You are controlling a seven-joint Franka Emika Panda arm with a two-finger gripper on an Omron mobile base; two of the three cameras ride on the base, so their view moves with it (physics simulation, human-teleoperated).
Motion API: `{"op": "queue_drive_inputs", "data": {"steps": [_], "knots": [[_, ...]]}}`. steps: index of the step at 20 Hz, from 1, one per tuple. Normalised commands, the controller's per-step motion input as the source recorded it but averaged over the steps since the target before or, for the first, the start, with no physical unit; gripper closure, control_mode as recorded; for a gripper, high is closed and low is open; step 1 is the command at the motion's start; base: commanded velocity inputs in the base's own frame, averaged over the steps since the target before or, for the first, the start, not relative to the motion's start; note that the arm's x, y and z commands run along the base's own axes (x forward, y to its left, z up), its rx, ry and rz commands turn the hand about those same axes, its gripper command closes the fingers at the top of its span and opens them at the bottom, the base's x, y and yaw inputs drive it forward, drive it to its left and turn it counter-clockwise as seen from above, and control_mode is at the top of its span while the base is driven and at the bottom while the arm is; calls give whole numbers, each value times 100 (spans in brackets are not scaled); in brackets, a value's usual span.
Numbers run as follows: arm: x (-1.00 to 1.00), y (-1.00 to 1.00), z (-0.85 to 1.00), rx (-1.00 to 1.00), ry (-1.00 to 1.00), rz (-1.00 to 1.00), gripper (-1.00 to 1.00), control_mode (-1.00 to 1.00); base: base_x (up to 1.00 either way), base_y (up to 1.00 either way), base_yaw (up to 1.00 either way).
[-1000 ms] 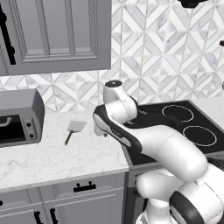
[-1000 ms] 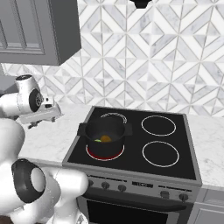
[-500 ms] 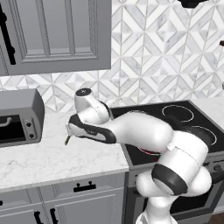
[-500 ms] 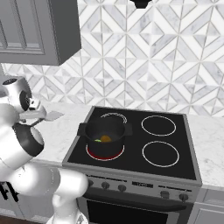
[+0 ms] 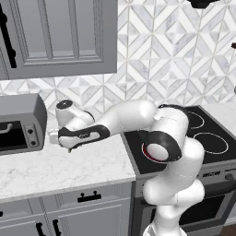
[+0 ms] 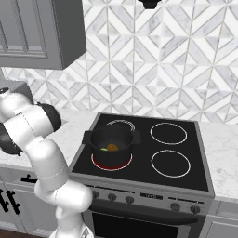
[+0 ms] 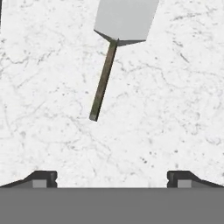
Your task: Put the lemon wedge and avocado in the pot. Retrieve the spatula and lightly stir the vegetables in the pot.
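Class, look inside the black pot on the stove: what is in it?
Inside the pot lie an orange-yellow lemon wedge and, beside it, the green avocado. The pot's near wall hides their undersides and the pot floor.

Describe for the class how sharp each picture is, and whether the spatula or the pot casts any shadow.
Hand view: crisp and evenly lit, the spatula lies on the marble counter with no clear shadow. Right base view: sharp, the pot sits on a red-glowing burner, without glare. Left base view: sharp, flat light, the arm blocks the counter behind it.
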Motion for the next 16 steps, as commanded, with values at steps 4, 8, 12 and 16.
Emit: {"op": "queue_drive_inputs", "data": {"steps": [4,8,12,16], "knots": [[41,1,-53,6,0,-12,-100,-100,0,0,0],[45,0,-52,5,-1,-6,-100,-100,0,0,0],[46,0,-42,8,0,-5,-100,-100,0,0,0],[49,0,-34,7,0,-2,-100,-100,0,0,0]]}}
